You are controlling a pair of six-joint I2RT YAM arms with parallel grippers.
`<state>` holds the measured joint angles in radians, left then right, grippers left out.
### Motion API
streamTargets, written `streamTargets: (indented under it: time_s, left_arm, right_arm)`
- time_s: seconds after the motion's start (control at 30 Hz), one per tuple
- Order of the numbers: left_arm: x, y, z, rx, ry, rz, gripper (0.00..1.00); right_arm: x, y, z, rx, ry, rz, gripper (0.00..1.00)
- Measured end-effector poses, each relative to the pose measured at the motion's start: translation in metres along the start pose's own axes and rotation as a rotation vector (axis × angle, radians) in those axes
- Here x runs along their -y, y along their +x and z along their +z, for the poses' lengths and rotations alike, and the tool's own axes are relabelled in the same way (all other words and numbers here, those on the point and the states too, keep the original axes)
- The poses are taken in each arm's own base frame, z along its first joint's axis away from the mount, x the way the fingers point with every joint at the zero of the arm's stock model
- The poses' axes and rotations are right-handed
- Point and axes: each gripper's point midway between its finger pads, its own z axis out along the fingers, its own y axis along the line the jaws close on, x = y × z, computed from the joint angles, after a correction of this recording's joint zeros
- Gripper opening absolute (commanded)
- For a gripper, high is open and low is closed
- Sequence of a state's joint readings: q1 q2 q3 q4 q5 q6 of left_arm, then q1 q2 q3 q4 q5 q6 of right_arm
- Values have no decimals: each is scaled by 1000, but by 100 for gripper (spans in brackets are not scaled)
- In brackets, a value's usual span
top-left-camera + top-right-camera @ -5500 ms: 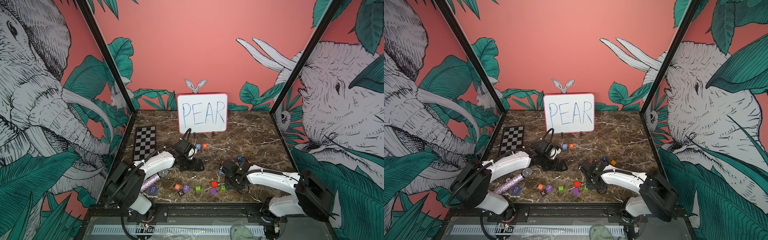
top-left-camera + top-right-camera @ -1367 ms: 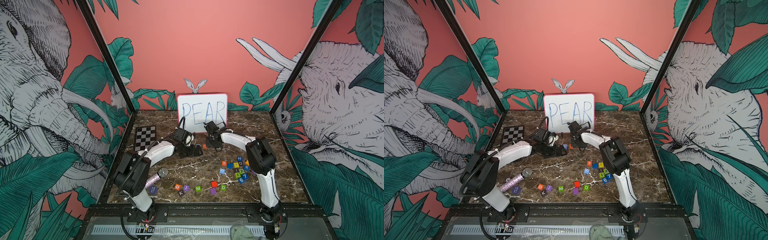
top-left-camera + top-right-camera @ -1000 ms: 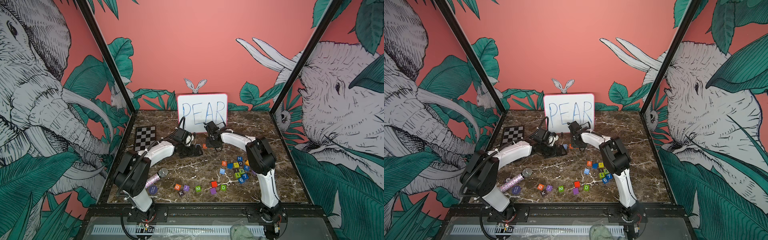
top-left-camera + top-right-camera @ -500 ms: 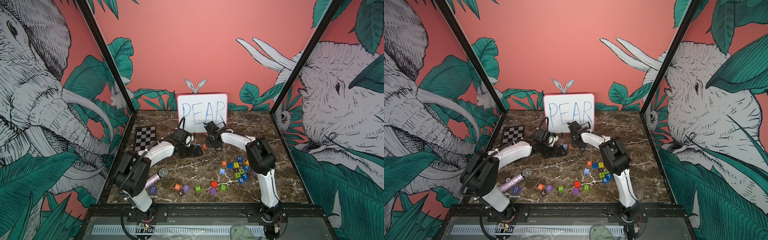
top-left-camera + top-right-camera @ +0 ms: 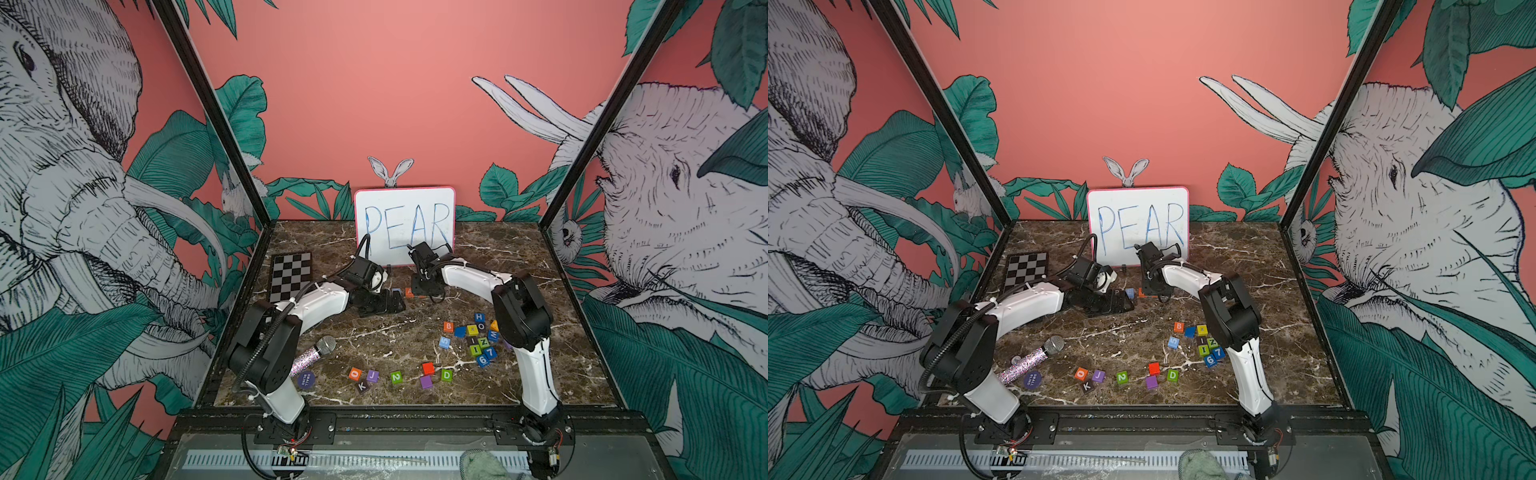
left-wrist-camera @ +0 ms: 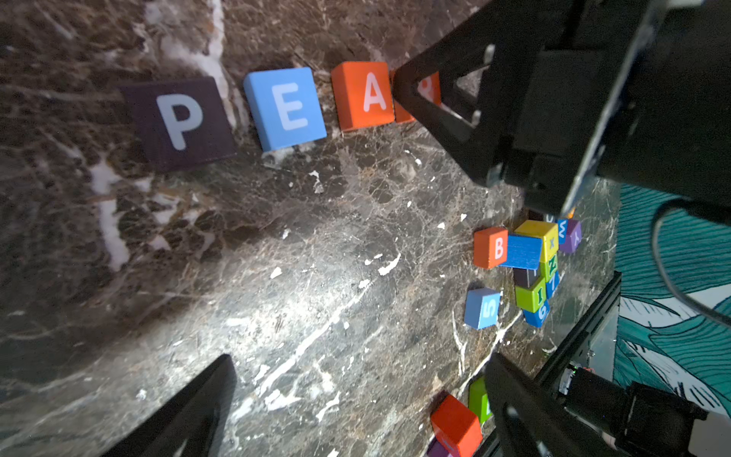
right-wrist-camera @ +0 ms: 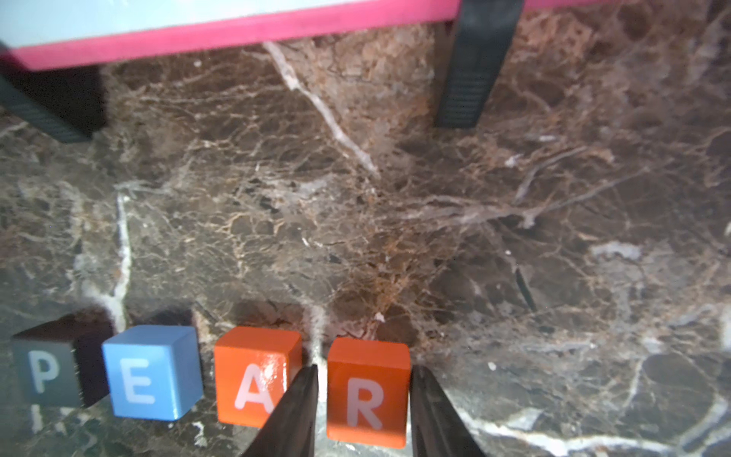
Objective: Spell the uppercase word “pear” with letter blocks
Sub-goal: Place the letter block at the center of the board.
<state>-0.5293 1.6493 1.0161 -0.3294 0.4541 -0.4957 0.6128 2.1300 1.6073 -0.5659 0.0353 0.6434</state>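
Note:
Four letter blocks stand in a row on the marble in front of the whiteboard: dark P (image 7: 43, 376), light blue E (image 7: 150, 380), orange A (image 7: 253, 380) and orange R (image 7: 366, 391). My right gripper (image 7: 366, 370) straddles the R, its fingers slightly open with a thin gap showing on the A side. The R rests on the table. The left wrist view shows the P (image 6: 178, 118), E (image 6: 286, 107) and A (image 6: 366, 95), with the R (image 6: 425, 89) half behind a right finger. My left gripper (image 6: 360, 358) hovers wide open and empty just in front of the row.
The pink-edged whiteboard (image 5: 405, 224) stands right behind the row. A chessboard (image 5: 291, 276) lies at the back left, a glittery microphone (image 5: 313, 355) and purple disc (image 5: 306, 379) at the front left. Spare blocks cluster at right (image 5: 473, 336) and along the front (image 5: 395, 376).
Since the oldest frames my right arm has swung from the front blocks to the back row, where the R now stands. Over the last second neither arm visibly shifts.

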Motion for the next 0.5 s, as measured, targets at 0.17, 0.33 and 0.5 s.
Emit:
streamTargets:
  time_s: [0.17, 0.33, 0.5]
  left_arm:
    - [2, -4, -11, 33, -14, 27, 99]
    - [-8, -16, -31, 127, -123, 119, 99]
    - [-43, -35, -55, 233, -375, 199, 99]
  right_arm:
    - [-6, -11, -37, 63, -52, 9, 42]
    - [9, -12, -90, 201, -75, -7, 49]
    - [54, 1, -128, 374, 10, -59, 55]
